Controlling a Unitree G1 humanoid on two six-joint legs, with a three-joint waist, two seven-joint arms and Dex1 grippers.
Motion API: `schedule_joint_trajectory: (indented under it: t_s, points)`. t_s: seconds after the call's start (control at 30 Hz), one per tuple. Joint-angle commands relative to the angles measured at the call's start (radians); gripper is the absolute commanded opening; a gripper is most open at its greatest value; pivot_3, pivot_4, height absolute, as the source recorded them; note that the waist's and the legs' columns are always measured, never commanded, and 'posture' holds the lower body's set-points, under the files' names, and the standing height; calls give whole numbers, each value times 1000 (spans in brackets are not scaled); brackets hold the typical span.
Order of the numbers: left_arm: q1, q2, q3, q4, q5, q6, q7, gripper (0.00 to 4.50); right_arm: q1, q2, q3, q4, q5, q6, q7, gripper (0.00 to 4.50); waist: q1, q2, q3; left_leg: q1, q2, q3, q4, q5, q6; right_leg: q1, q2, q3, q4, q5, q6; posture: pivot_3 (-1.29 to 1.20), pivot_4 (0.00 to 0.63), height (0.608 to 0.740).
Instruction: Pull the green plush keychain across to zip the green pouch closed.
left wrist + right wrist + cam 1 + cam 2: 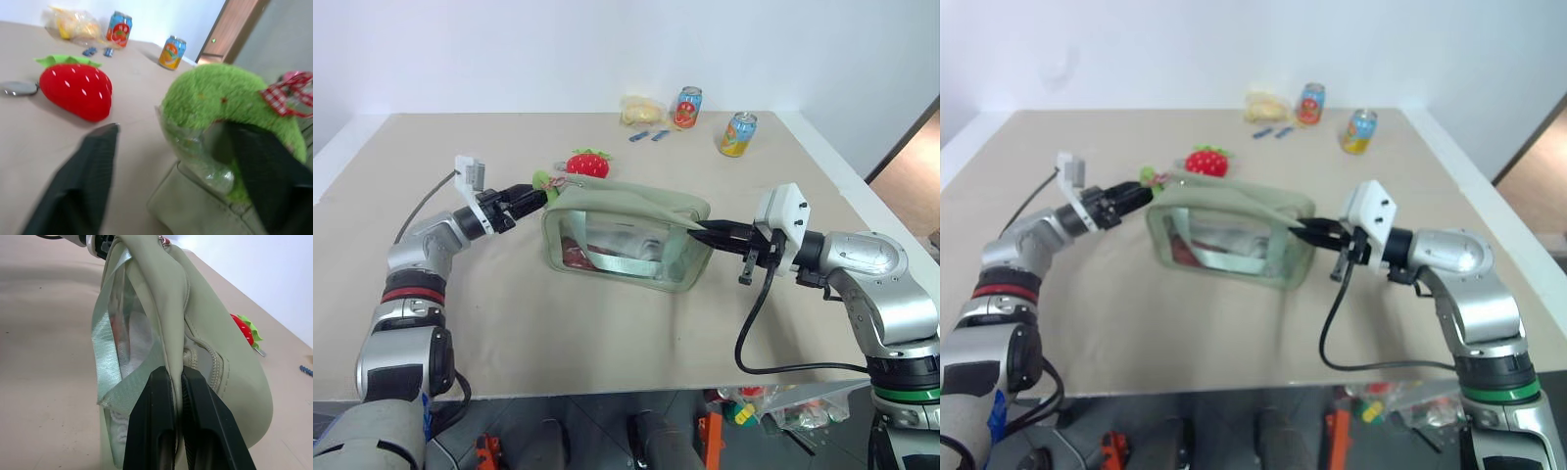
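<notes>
The green pouch (626,230) stands mid-table, clear window side facing me, with a green strap across it. Its green plush keychain (230,107), fuzzy lime with a red-checked bow, sits at the pouch's left top corner (543,180). My left gripper (536,196) is at that corner and open. In the left wrist view one finger (264,171) rests against the plush while the other finger (83,181) stands apart from it. My right gripper (178,374) is shut on the pouch's right end seam (703,233), and the zipper track (215,357) runs along the top.
A red strawberry plush (588,164) lies just behind the pouch's left end. At the back stand two drink cans (688,108) (738,134), a yellow packet (642,110) and small blue pieces (649,136). A black cable (754,333) hangs from my right wrist.
</notes>
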Motion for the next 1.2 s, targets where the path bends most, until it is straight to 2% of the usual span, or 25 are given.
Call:
schedule_joint_trajectory:
  t_s: [0.03, 0.23, 0.43, 0.7, 0.93, 1.07, 1.2]
  points:
    - [-32, -3, 35, 22, -6, -22, -5, 2022, 0, -10, 1, -18, -3, -4, 1, 0, 0, 0, 0, 0, 0, 0, 0, 0, 0, 0, 0, 0, 0, 0, 0, 0, 150, 740]
    - [-36, -18, 40, 35, -4, -19, -10, 55, -4, -13, 4, -10, -6, -9, 3, 0, 0, 0, 0, 0, 0, 0, 0, 0, 0, 0, 0, 0, 0, 0, 1, 0, 150, 740]
    - [-34, -2, 47, -21, -20, 4, -34, 55, -7, -12, 7, -7, -8, -11, 3, 0, 0, 0, 0, 0, 0, 0, 0, 0, 0, 0, 0, 0, 0, 0, 1, 0, 150, 740]
    - [-31, 64, 34, -442, -122, 190, -40, 55, 1, -24, 4, -6, -7, -14, 11, 0, 2, 0, 0, -1, 0, -1, -1, 0, 0, 0, 0, 0, 0, 0, 1, 0, 150, 740]
    - [-7, 22, -115, -658, -74, 226, -20, 55, -7, -24, 12, 8, -8, -22, 17, 0, 4, 0, 0, 0, 0, -1, 0, 0, 0, 0, 0, 0, 0, 0, 0, 0, 150, 740]
    - [-3, 4, -190, -670, -23, 220, -4, 55, -11, -19, 19, 11, -10, -27, 13, 0, 3, 0, 0, 0, 0, -1, 1, 0, 0, 1, 0, 1, 0, -1, 0, 0, 150, 740]
    - [-2, 40, -247, -667, 18, 256, -25, 55, -9, -17, 20, 10, -10, -30, 8, 0, 3, 0, 0, 1, 0, -1, 0, 0, 0, 0, 1, 1, 0, -1, -1, 0, 150, 740]
